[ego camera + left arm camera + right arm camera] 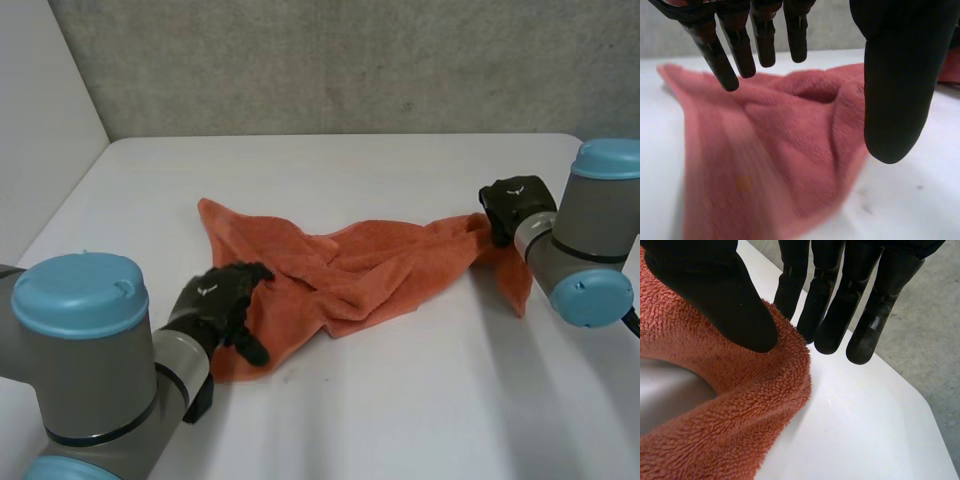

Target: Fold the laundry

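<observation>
Orange towel (pixel 370 265) lies crumpled on the white table (pixel 400 400), long axis from left to right. The right hand (pixel 515 205) pinches its lifted right end; the left hand (pixel 222 300) hovers open over its near-left corner.

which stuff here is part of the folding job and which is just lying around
Part of the job: orange towel; left hand, open at one corner; right hand, pinching the opposite end.
Just there: white table; grey wall.

The towel (pixel 715 430) was fuzzy orange terry cloth with a looped pile; the desk (pixel 400 400) was smooth, matt white; the wall (pixel 350 60) rough grey.
</observation>
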You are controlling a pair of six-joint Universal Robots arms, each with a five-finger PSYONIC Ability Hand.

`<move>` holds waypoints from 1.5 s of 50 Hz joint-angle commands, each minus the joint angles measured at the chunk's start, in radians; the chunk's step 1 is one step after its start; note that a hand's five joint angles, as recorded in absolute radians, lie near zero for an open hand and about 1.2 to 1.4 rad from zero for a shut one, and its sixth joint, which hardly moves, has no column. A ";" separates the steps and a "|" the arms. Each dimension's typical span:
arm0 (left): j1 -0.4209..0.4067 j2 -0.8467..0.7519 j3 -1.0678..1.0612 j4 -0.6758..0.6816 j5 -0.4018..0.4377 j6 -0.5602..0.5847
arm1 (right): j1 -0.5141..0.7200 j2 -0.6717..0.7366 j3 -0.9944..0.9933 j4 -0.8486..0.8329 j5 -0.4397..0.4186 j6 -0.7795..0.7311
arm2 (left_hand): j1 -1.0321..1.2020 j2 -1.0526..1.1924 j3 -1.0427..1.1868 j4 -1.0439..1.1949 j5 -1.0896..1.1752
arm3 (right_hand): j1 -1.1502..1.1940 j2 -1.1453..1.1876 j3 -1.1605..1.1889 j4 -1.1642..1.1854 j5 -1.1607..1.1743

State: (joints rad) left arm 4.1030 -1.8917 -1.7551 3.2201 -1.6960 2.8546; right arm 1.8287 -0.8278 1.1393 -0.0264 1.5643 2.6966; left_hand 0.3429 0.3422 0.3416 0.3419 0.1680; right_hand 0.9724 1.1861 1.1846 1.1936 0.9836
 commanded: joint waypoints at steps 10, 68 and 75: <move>-0.084 -0.130 0.077 0.018 -0.011 -0.070 | 0.004 -0.002 0.031 -0.003 0.002 0.002 | 0.261 0.262 0.262 0.262 0.261 | 0.424 0.210 0.212 0.203 0.238; 0.022 0.490 -0.110 0.219 -0.157 0.474 | -0.052 -0.467 0.094 0.514 -0.102 -0.308 | 1.053 1.054 1.055 1.054 1.054 | 0.424 0.210 0.212 0.203 0.238; 0.048 0.537 -0.112 0.184 -0.114 0.470 | -0.078 -0.510 0.071 0.531 -0.191 -0.294 | 1.053 1.054 1.055 1.054 1.054 | 0.424 0.210 0.212 0.203 0.238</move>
State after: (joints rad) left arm 4.1269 -1.3851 -1.8688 3.4282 -1.8446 3.3307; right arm 1.7746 -1.3012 1.2295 0.4974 1.4410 2.3890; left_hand 1.1835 1.2174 1.2152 1.2170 1.0326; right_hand 0.9724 1.1861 1.1845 1.1937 0.9853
